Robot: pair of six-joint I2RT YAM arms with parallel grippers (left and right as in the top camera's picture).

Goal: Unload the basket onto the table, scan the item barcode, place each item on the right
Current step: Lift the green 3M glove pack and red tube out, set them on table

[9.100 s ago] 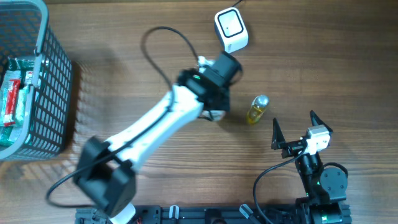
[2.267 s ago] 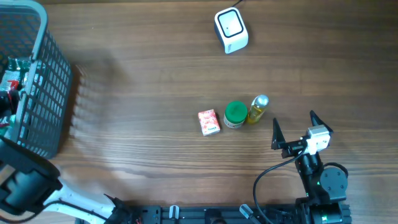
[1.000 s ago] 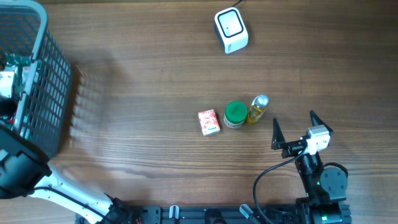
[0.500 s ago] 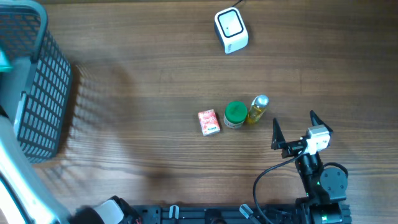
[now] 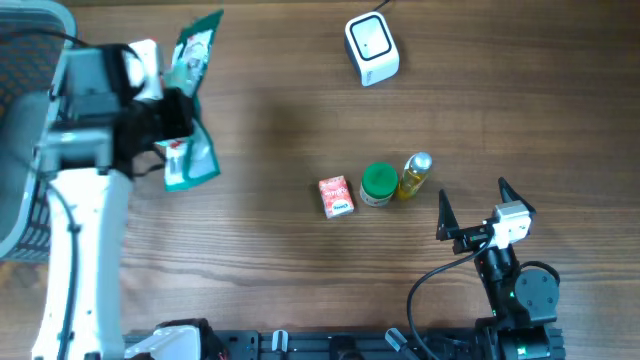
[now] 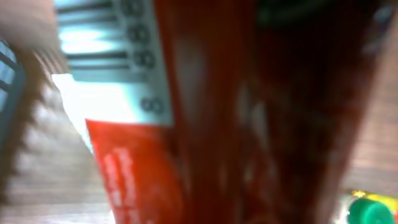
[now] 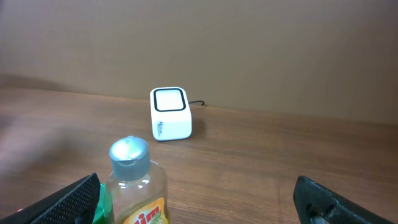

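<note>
Green-and-red packet (image 5: 192, 165) clamped in left gripper (image 5: 166, 118), long axis fore-aft, scanner (image 5: 371, 47) well to its right; right gripper (image 5: 471, 192) gapes wide.

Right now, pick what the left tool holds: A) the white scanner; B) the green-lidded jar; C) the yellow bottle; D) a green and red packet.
D: the left tool is clamped on the green and red packet, whose barcode shows in the left wrist view.

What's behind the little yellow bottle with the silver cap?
Seen from the right wrist, the white scanner stands farther back on the table, apart from the bottle. A sliver of the green-lidded jar shows at its left; the rest is covered.
</note>
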